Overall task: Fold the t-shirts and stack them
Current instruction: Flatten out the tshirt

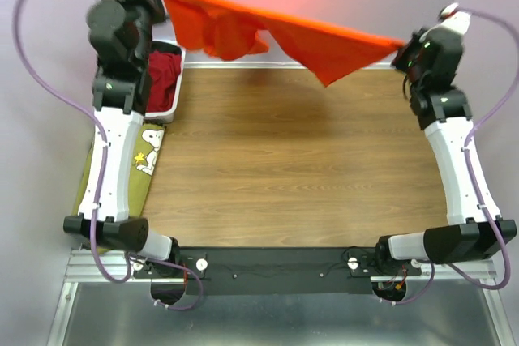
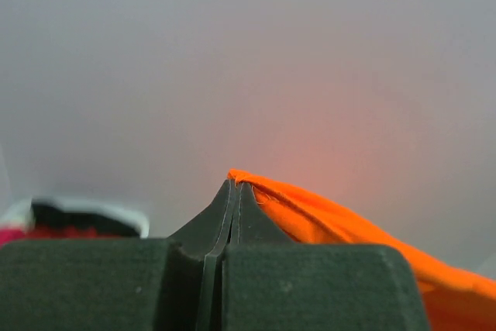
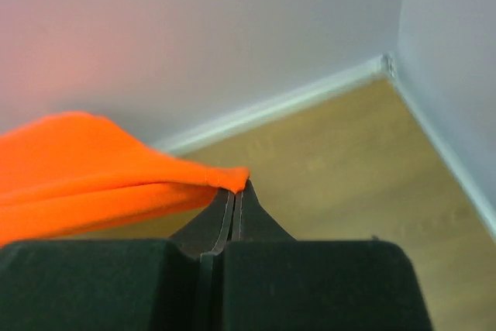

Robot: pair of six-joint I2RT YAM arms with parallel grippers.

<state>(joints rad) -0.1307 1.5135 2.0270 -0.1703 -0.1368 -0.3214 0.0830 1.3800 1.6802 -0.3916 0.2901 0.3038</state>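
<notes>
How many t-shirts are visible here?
3: orange shirt held between left gripper and right gripper; dark red shirt in the basket; olive shirt beneath the left arm. Others may be hidden.

Dark red cloth t-shirt (image 1: pixel 162 74), olive dog-print t-shirt (image 1: pixel 151 177) both partly behind left arm (image 1: pixel 113 160), bright orange t-shirt (image 2: pixel 349 226) cropped in wrist views

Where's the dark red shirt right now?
Top view, far left: the dark red shirt lies in the white basket, partly hidden by the left arm, just beyond the olive-green shirt.
</notes>
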